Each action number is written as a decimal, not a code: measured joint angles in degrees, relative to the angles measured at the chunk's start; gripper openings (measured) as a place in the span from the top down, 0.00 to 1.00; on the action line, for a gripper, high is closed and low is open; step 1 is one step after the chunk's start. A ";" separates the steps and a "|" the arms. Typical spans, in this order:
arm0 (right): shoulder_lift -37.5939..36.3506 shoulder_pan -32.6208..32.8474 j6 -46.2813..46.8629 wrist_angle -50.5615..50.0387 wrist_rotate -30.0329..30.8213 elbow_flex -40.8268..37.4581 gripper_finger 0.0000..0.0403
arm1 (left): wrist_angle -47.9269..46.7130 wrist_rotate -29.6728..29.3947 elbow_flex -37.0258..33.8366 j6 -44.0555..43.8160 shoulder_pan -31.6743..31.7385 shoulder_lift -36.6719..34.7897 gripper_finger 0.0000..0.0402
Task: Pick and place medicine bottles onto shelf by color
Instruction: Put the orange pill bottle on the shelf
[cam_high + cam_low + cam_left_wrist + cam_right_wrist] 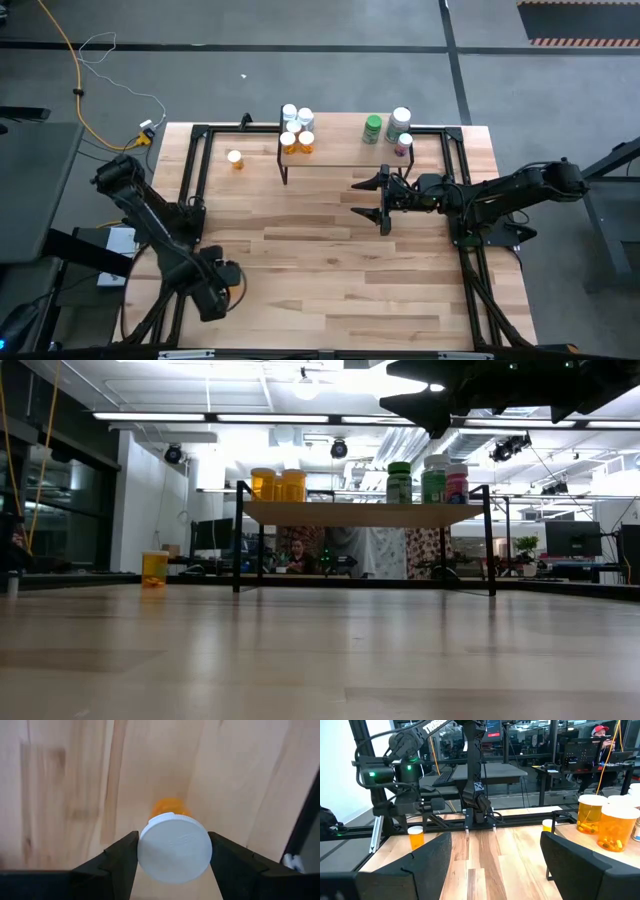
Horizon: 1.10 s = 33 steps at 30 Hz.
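While the left gripper (172,855) near the table's (330,270) front-left corner pinches an orange bottle (174,845) by its white cap, seemingly light, rigid and slick, the right gripper (385,200) hangs wide open before the shelf (335,155).

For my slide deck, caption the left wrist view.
Left gripper clamps a white-capped orange medicine bottle above the wooden tabletop.

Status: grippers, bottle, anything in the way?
Left gripper shut on orange bottle, table's front-left. Right gripper open, parked before shelf, possibly in the way. Loose bottle left of shelf.
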 joint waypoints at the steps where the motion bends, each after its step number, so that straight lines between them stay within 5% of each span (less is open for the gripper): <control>1: 0.00 0.00 0.01 0.00 0.00 0.00 0.27 | -0.18 0.00 0.86 2.20 1.36 0.00 0.48; 9: 0.00 0.00 0.02 0.00 -0.01 0.00 0.27 | -6.33 -2.18 11.01 22.23 16.27 0.00 0.48; 22: 0.00 0.00 0.01 -0.02 -0.01 0.00 0.27 | -11.47 -17.85 31.01 49.27 42.48 0.66 0.48; 33: 0.00 0.00 0.00 -0.07 0.01 0.00 0.27 | -13.25 -13.06 40.79 54.46 58.76 7.79 0.48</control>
